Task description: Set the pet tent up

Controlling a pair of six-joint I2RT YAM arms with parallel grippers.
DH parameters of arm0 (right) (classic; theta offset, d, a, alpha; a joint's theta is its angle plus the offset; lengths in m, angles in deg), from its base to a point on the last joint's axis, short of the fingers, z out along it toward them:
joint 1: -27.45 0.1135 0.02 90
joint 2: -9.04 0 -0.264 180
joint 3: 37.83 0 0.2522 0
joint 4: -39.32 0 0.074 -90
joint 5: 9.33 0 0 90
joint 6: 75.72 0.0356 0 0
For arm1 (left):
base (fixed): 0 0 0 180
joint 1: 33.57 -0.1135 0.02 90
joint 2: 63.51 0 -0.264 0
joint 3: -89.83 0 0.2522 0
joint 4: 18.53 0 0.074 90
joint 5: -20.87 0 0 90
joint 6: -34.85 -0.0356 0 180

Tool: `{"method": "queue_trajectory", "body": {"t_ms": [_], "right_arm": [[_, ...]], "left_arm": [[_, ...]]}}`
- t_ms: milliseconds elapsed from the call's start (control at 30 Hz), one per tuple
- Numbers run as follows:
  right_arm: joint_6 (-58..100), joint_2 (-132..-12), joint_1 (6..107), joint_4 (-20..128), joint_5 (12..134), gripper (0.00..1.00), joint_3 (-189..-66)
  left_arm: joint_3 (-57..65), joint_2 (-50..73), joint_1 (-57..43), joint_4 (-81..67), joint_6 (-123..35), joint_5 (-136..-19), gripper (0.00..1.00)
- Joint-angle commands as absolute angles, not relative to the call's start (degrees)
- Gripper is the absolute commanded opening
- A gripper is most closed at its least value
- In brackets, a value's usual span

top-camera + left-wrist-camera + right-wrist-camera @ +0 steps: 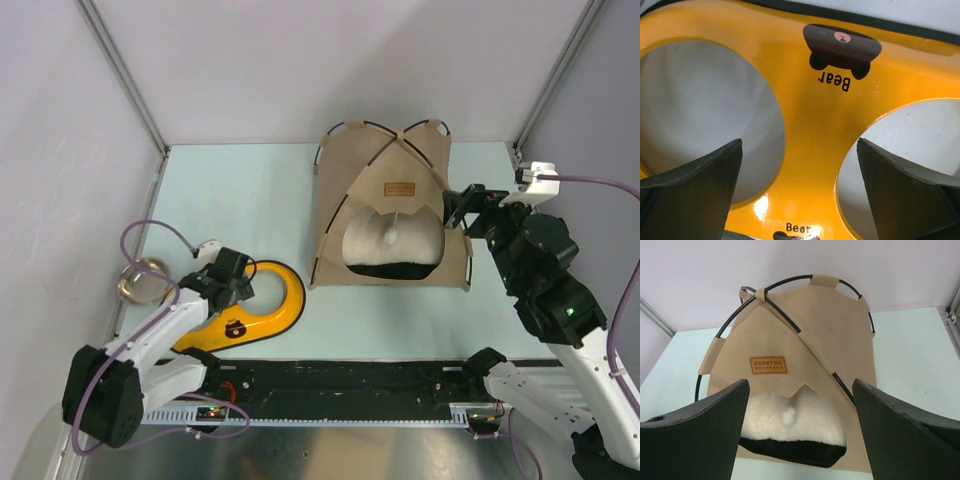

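The left tool [800, 144] gapes wide over the half-seen feeder [805, 105], right tool [800, 384] wide before the pet tent [832, 315].

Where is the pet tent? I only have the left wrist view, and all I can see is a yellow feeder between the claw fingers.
Observer: The pet tent sits just right of the middle of the table, close to the yellow feeder.
Operator: Anything inside it?
Observer: A cream pillow fills its opening.
Operator: And the right claw?
Observer: The right claw is open by the tent's right side, holding nothing.
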State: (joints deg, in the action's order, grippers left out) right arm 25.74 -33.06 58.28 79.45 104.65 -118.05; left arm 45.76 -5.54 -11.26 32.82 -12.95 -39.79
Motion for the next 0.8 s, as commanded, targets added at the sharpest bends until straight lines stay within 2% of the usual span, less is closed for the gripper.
{"method": "queue_trajectory", "body": {"t_ms": [0, 167, 467, 767], "right_arm": [[24.85, -32.96, 57.72, 75.32, 103.6, 0.89, -119.42], [23.56, -32.82, 56.78, 74.81, 103.2, 0.88, -119.51], [21.56, -32.45, 54.72, 75.18, 103.14, 0.88, -119.45], [20.24, -32.88, 52.85, 74.82, 102.68, 0.88, -119.52]], "left_arm": [[44.19, -1.45, -11.87, 29.17, -10.43, -39.49, 1.0], [41.06, 3.59, -12.49, 22.05, -13.5, -41.28, 0.9], [28.35, 16.09, -12.7, 15.38, -22.74, -38.52, 0.7], [19.25, 29.32, -16.36, 10.13, -27.42, -38.28, 0.69]]}}
